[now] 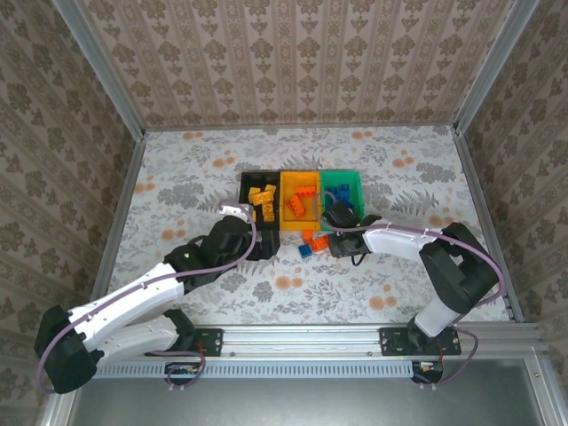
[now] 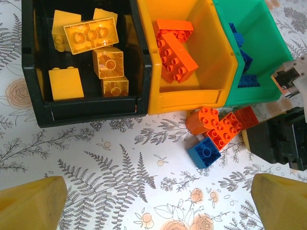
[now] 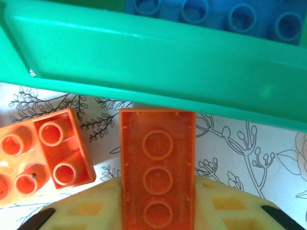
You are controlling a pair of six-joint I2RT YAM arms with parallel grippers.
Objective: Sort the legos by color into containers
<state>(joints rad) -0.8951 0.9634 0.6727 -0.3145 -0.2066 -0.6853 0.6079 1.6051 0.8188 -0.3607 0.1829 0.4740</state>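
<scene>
Floral-print table (image 1: 382,266), three bins in a row at its middle, and the right gripper (image 3: 157,189) is clamped on a brick.
That red-orange brick (image 3: 157,143) sits hollow side up between the cream pads (image 3: 86,208), both pressed to its long sides, its far end just short of the green bin (image 3: 144,52) wall. The left gripper (image 2: 156,206) hovers before the black bin (image 2: 86,112), fingers (image 2: 31,203) spread wide with nothing between them. Loose red-orange legos (image 2: 218,127) and one blue brick (image 2: 204,153) lie just outside the yellow-orange bin (image 2: 187,100).
</scene>
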